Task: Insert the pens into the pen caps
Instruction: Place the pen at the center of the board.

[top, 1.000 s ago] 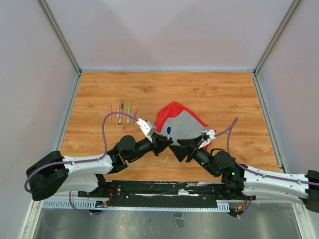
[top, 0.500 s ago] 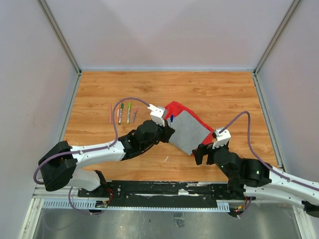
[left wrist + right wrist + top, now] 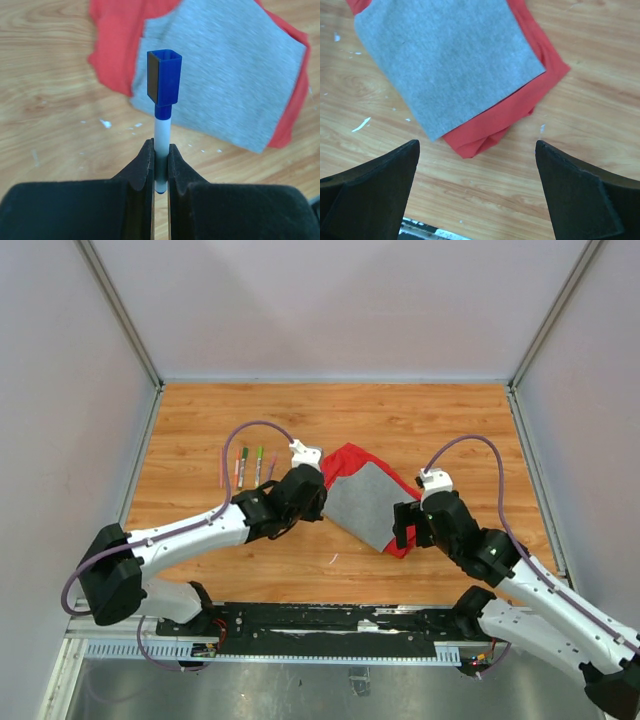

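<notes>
Blue-capped pen (image 3: 162, 120) clamped in left gripper (image 3: 160, 150), barrel partly hidden; right gripper (image 3: 476, 145) agape.

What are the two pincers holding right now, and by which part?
The left pincer grips a blue pen by the bottom of its white barrel, the blue end sticking out. The right pincer is open and holds nothing.

Robot lab test cell: small wood-look table (image 3: 420, 420) boxed in by plain pale panels (image 3: 330, 300) w/ metal corner posts (image 3: 118, 310); left arm (image 3: 190, 535) & right arm (image 3: 525, 575) bolted to black rail (image 3: 330, 618) at near edge, purple cable (image 3: 258, 422) looping in the open.
</notes>
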Available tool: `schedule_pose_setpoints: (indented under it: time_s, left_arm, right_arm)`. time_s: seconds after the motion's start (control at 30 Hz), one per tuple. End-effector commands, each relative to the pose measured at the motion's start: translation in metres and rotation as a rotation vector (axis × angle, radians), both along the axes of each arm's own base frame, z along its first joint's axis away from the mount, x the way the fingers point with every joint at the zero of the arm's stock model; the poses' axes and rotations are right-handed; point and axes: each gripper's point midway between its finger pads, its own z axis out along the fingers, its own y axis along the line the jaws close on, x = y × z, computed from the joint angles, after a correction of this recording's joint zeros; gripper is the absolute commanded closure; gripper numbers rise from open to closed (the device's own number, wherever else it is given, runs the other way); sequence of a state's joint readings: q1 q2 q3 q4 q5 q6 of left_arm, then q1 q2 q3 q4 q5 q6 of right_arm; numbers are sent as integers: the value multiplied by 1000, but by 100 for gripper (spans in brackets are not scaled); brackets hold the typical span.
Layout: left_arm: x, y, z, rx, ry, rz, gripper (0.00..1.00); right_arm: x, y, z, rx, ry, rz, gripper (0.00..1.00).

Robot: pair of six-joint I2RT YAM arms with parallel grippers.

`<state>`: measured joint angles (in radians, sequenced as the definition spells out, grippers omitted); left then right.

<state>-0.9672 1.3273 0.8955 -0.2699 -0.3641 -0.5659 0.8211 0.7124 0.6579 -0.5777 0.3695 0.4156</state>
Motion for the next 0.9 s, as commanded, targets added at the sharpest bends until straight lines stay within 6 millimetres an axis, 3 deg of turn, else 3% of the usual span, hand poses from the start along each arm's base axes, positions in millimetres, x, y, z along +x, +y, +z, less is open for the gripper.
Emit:
schedule_pose_setpoints:
  time_s: [0.0,0.23,0.47,0.87]
  left_arm:
    - [16,30,-3,60,80,55,99]
    - [55,65,-31,232,163,112,100]
    - [91,88,-55,310,214,112,99]
    - [135,105,-84,374,267,132,100]
  right_arm:
    - [-18,20,-12,159,112,123,2]
    - [-38,26,-21,293,117,151,1]
    - [-39,22,-24,331,122,96,1]
    - [-39,23,-37,290,169,90,1]
